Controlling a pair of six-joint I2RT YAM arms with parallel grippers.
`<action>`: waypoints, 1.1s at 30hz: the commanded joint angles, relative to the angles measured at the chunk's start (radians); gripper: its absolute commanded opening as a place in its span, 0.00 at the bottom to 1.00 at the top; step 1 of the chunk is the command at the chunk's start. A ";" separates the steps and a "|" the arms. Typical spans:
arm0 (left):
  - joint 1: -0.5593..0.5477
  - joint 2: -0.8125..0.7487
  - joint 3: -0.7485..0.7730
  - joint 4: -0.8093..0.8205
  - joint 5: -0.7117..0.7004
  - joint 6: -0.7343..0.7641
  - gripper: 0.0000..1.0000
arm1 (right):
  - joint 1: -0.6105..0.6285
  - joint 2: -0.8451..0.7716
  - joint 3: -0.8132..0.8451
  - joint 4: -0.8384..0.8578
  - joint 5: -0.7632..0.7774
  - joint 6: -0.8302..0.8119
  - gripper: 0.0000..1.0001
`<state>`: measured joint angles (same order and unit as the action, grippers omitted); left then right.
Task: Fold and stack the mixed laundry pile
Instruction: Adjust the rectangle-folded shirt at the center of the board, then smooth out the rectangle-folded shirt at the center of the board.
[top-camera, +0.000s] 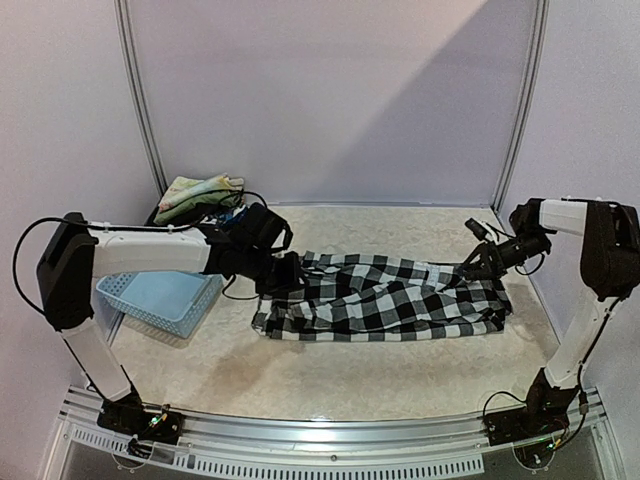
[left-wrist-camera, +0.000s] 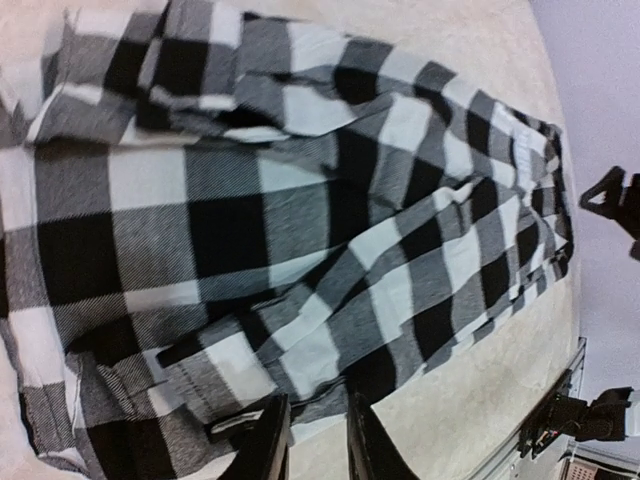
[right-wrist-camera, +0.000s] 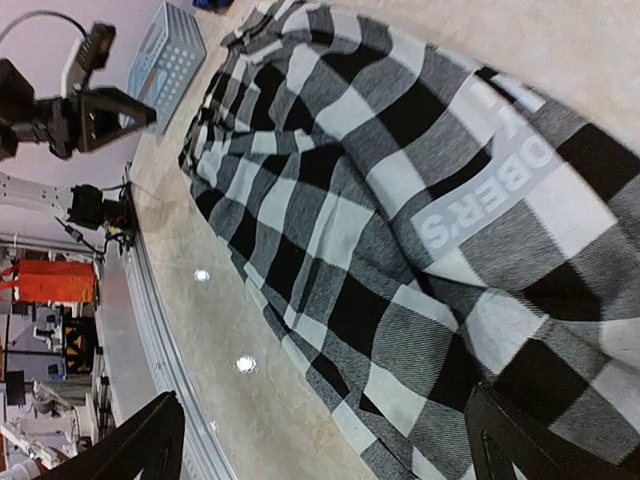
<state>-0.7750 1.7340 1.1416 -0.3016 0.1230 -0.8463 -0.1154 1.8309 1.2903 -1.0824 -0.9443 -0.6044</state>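
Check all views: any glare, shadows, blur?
Top view: diagonal shadow edge across the back wall, shirt evenly lit. Right wrist: two small glints on the table. Left wrist: checks sharp, no glare.

The shirt (top-camera: 385, 298) is soft woven cloth, matt, with a fine diagonal twill grain and a slightly fuzzy face. A flatter grey band (right-wrist-camera: 480, 205) with white letters runs across it. The floral cloth (top-camera: 200, 188) looks thin, soft and matt. The basket (top-camera: 160, 298) is smooth light-blue plastic with a dull sheen. The table (top-camera: 400, 375) has a pale, mottled, stone-like top, smooth enough to throw back small glints. The rail (top-camera: 330, 432) along its near edge is bright ribbed metal. The arms (top-camera: 140, 250) have smooth white plastic shells and matt black parts.
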 joint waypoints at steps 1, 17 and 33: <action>-0.033 0.034 0.110 -0.040 0.012 0.096 0.19 | 0.105 -0.005 -0.060 -0.028 0.079 -0.041 0.99; -0.057 0.261 0.134 -0.107 0.118 0.223 0.11 | 0.220 0.171 -0.031 0.042 0.214 0.150 0.66; -0.028 0.255 0.082 -0.119 0.073 0.267 0.09 | 0.166 0.236 0.005 0.061 0.378 0.237 0.70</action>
<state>-0.8150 1.9877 1.2304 -0.3786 0.2199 -0.6113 0.0738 2.0182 1.2705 -1.0626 -0.7151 -0.3809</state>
